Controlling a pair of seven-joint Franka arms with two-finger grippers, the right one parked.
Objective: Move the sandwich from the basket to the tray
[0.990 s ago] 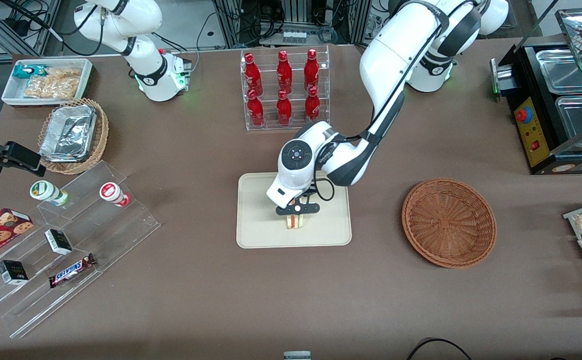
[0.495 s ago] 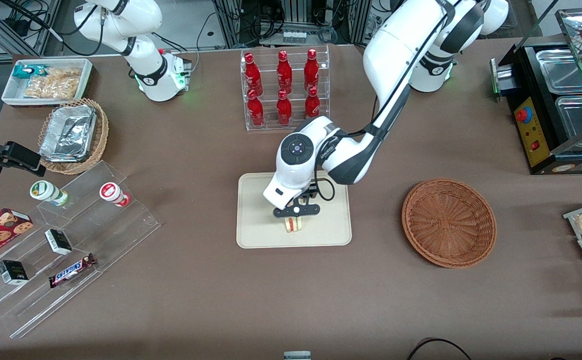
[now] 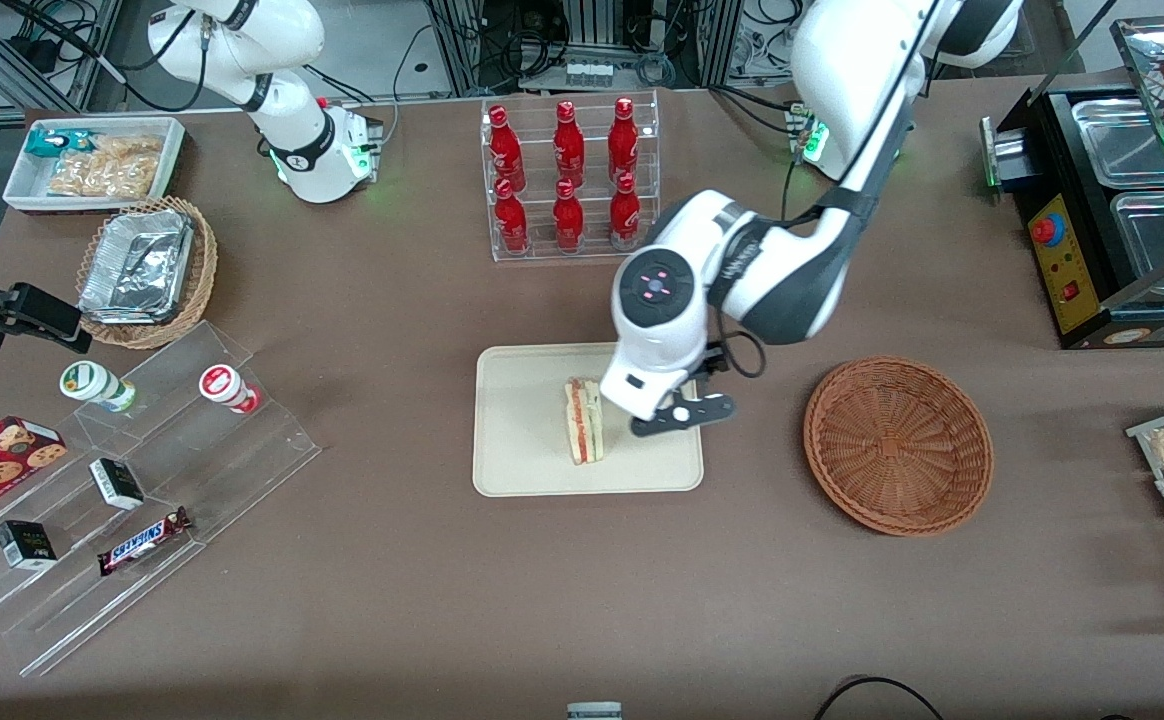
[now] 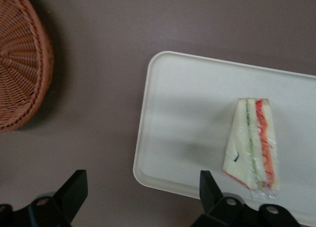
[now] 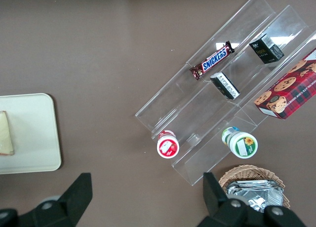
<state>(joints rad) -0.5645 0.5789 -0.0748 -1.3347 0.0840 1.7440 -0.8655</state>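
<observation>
Above the tray (image 3: 512,440) edge, gripper (image 3: 683,413) spread, empty.

One sandwich (image 3: 583,420), one tray (image 3: 517,455), two baskets (image 3: 897,445), six red bottles (image 3: 566,175), one gripper (image 3: 680,412).

Woven wicker basket (image 3: 898,446) (matt tray (image 3: 522,420))

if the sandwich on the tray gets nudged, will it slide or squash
The sandwich looks clear-wrapped, so it would probably slide on the smooth tray. Soft white bread likely squashes under a firm pinch. Standing on its edge, it could tip. The pincer is open above the tray edge.
</observation>
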